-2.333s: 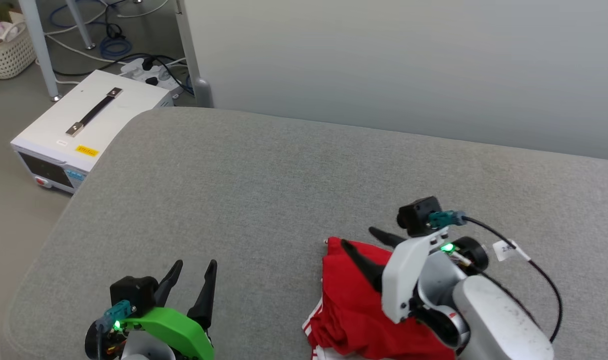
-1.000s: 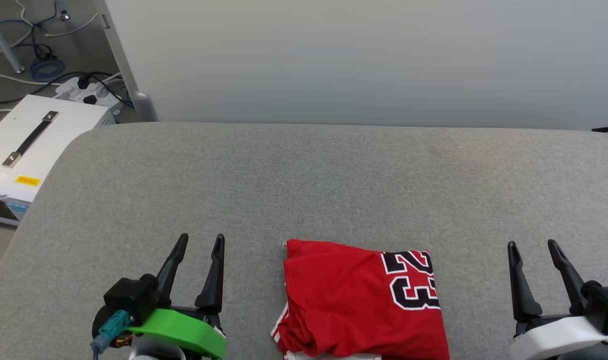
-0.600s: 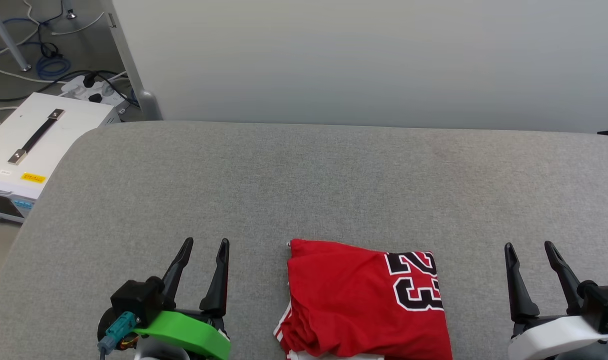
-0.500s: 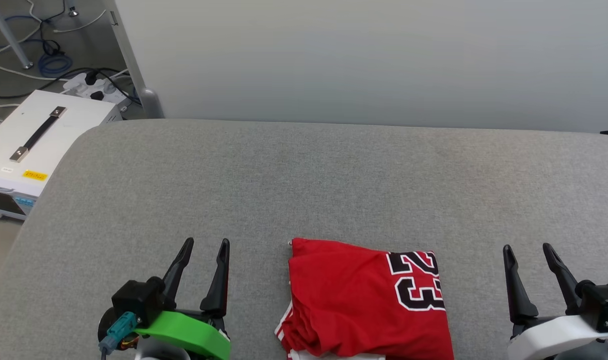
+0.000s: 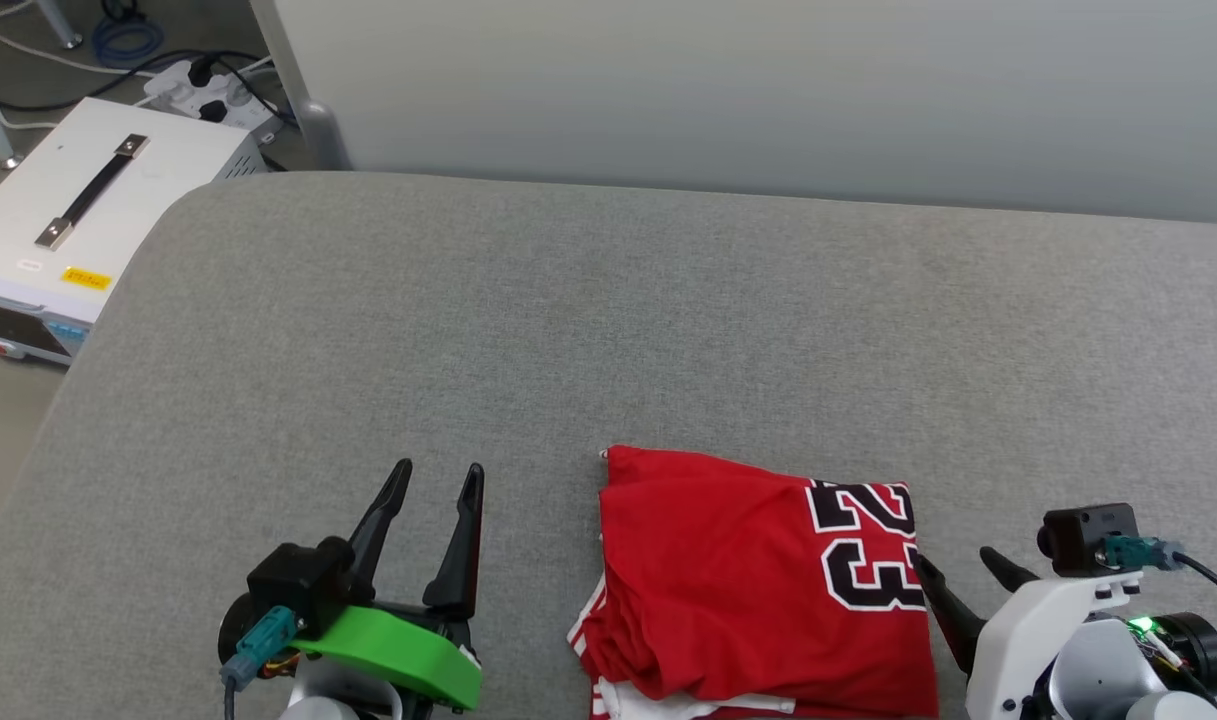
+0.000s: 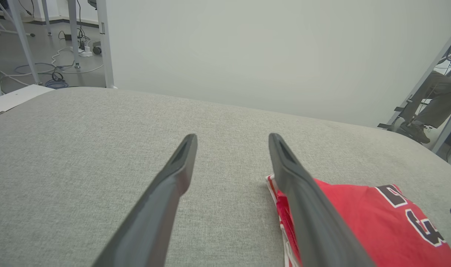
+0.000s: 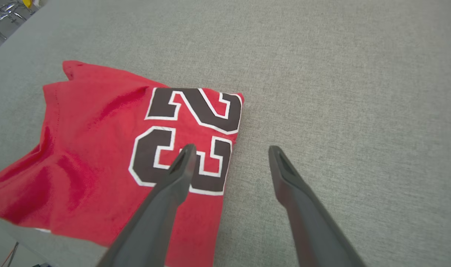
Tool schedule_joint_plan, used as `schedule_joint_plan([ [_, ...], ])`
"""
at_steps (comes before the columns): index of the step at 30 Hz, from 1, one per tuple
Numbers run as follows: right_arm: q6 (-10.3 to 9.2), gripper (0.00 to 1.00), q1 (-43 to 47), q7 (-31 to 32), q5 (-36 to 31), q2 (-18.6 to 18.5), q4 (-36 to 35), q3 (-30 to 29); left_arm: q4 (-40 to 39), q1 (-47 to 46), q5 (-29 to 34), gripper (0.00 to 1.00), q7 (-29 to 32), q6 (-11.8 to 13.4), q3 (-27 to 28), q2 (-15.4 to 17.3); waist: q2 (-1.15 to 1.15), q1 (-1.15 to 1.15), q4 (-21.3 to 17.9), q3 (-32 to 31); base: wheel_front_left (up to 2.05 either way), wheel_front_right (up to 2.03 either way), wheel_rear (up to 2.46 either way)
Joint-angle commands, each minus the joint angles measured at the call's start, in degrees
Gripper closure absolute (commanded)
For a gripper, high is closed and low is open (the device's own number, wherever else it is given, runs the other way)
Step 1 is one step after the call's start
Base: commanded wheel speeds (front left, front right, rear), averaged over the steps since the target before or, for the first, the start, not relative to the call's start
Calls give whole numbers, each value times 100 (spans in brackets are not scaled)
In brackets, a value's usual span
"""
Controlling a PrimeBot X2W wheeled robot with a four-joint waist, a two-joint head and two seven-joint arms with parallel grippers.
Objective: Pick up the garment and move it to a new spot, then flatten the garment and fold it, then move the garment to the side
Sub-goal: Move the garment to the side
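The garment (image 5: 758, 580) lies folded into a red block with a black, white-outlined "23" on top, near the front edge of the grey cushioned surface (image 5: 608, 320). White cloth and striped trim peek out at its lower left. My left gripper (image 5: 436, 480) stands open to the garment's left, with a clear gap of fabric surface between. In the left wrist view the garment (image 6: 362, 218) lies just right of that gripper (image 6: 232, 138). My right gripper (image 5: 958, 568) is open at the garment's right edge. Its wrist view has one finger over the "23" on the garment (image 7: 99, 148) and the gripper (image 7: 231, 149) straddling that edge.
A white box with a black handle (image 5: 78, 220) sits on the floor off the surface's left corner, with cables and a power strip (image 5: 208, 85) behind it. A pale wall (image 5: 768, 90) runs along the back. A person's leg and shoe (image 6: 429, 107) show at the far right.
The head camera has tilted down a little. My right gripper has moved out from over the garment to its right edge. The left gripper has shifted a little and risen slightly.
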Motion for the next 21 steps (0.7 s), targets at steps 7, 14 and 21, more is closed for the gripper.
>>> schedule_joint_plan([
  [7,-4,0,-352,1232,88,205,381,-63,30,-283,-9,0,-34,-16,-79,-4,0,0,361,334,0,0,0],
  [14,-4,0,-513,1817,48,369,953,-28,56,-408,-29,0,-34,-16,-127,9,0,0,556,484,0,0,0],
  [21,-4,100,-539,1801,78,409,1355,208,102,-394,-31,0,-34,-16,-119,21,0,0,575,461,0,0,0],
])
